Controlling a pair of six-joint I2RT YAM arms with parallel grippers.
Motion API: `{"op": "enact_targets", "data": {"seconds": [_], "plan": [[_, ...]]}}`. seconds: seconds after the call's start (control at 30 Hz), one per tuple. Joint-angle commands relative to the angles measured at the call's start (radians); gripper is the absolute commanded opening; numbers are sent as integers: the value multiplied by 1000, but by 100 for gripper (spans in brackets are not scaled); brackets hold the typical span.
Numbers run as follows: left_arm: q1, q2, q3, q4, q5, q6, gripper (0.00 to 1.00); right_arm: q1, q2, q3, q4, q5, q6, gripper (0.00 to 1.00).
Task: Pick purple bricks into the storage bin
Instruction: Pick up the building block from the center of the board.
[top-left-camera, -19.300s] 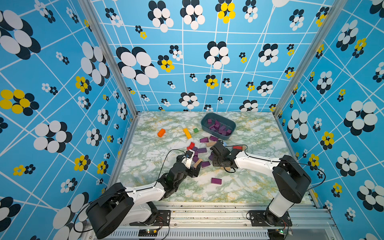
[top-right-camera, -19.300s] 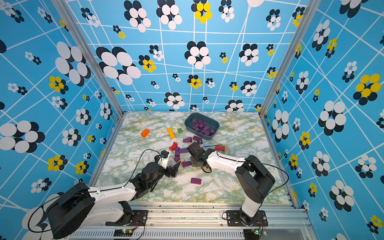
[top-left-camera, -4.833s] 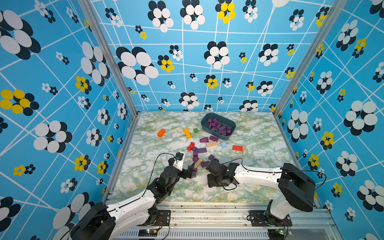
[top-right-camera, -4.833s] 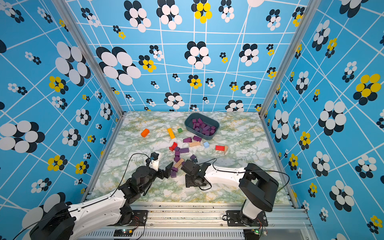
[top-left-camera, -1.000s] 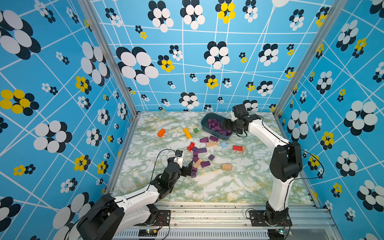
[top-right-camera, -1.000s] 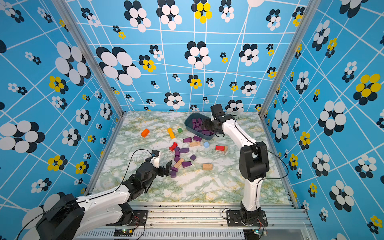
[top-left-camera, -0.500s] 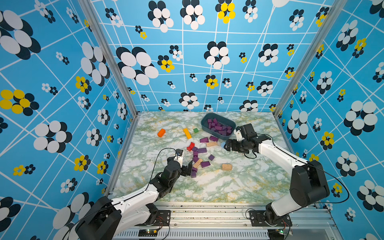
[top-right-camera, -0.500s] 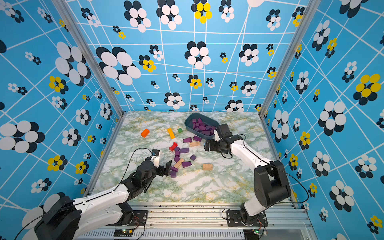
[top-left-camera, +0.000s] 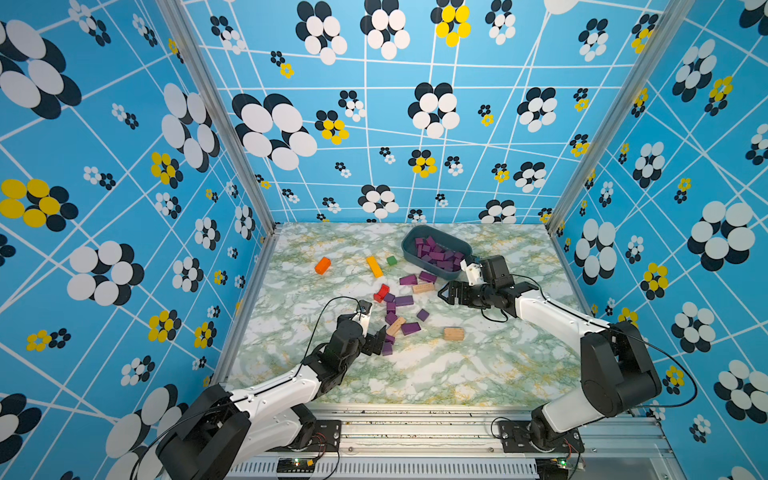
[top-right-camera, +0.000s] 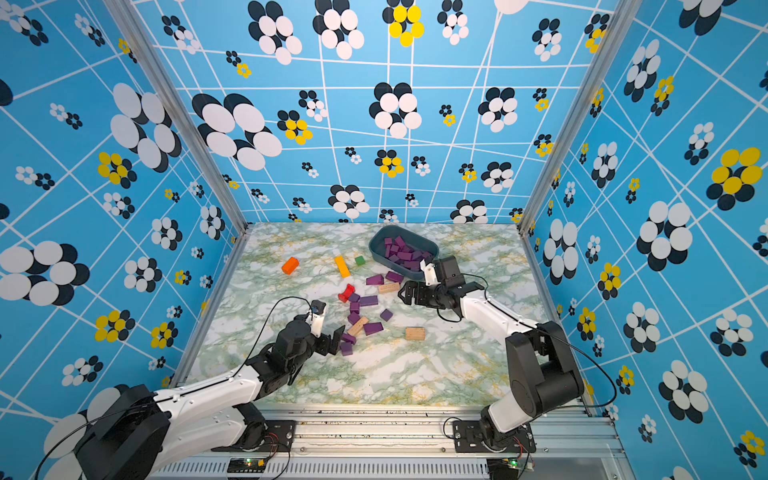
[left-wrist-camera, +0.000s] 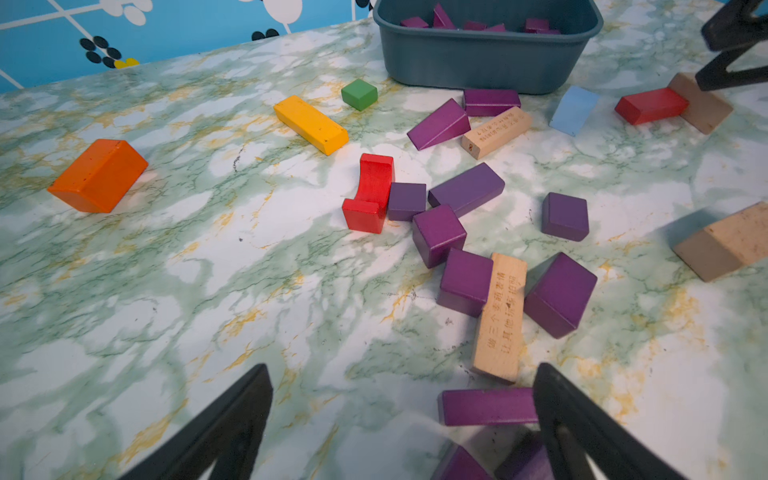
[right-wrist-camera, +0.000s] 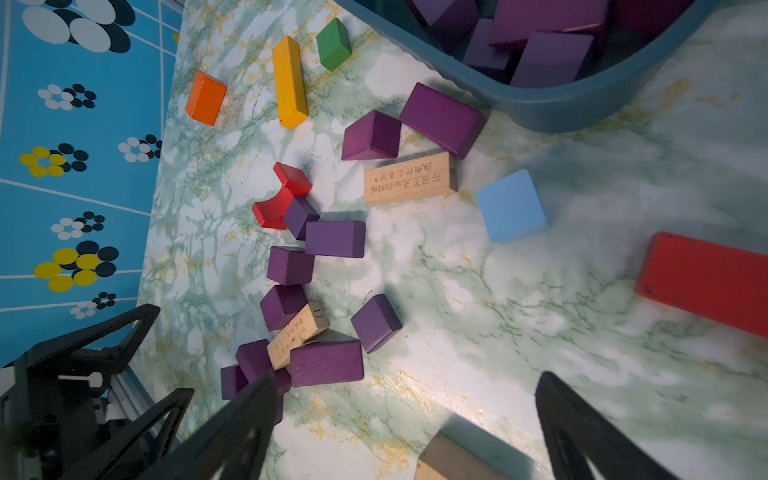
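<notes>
The worktop (top-left-camera: 478, 374) is a glossy sheet printed as green-and-white marble with yellow veins. At its far side sits the storage bin (top-left-camera: 409, 254), a smooth teal-grey plastic tub with rounded corners and low walls. It is heaped with matte purple bricks (top-left-camera: 436, 254). More of them, cubes, bars and a wedge, lie scattered mid-worktop (top-left-camera: 403, 300) among printed tan bars (top-left-camera: 423, 287). The right pincer (top-left-camera: 446, 294) hovers spread wide and empty near the bin's front wall. The left pincer (left-wrist-camera: 403, 374) is also spread wide, low over the near end of the scatter. A purple bar (left-wrist-camera: 488, 406) lies on the worktop below the fingers, not clamped.

A second earlier the right pincer hung over the bin; it has since come off the rim toward the loose bricks. The left arm has barely shifted.

In both top views the right arm and pincer hide a light-blue wedge (right-wrist-camera: 511, 205) and a red bar (right-wrist-camera: 706, 282), which show only from the wrists. The bricks nearest the left pincer are cut off by the edge of the left wrist view. How many bricks fill the bin cannot be told.
</notes>
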Motion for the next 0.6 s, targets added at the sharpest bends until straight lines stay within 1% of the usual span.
{"op": "enact_targets", "data": {"seconds": [0.0, 0.07, 0.13, 0.2, 0.27, 0.3, 0.37, 0.43, 0.5, 0.57], "plan": [[17, 32, 41, 24, 69, 35, 99, 22, -50, -29, 41, -46, 35, 99], [22, 44, 46, 20, 109, 30, 99, 36, -72, -29, 35, -50, 44, 99], [24, 54, 43, 26, 148, 19, 99, 49, -85, -7, -7, -34, 33, 99], [24, 63, 46, 24, 163, 2, 99, 52, -89, 5, -20, -18, 28, 99], [25, 75, 56, 13, 163, -15, 99, 52, -89, -14, 16, -14, 26, 99], [24, 81, 62, 10, 163, -21, 99, 52, -89, -31, 37, -6, 51, 99], [25, 95, 72, -1, 165, -29, 100, 53, -95, -54, 64, -57, 114, 99], [25, 103, 85, -34, 156, -42, 99, 80, -136, -81, 83, -85, 180, 99], [25, 106, 90, -46, 160, -54, 100, 127, -187, -100, 65, -17, 159, 99], [26, 104, 96, -57, 175, -70, 100, 157, -217, -100, 3, 69, 92, 99]]}}
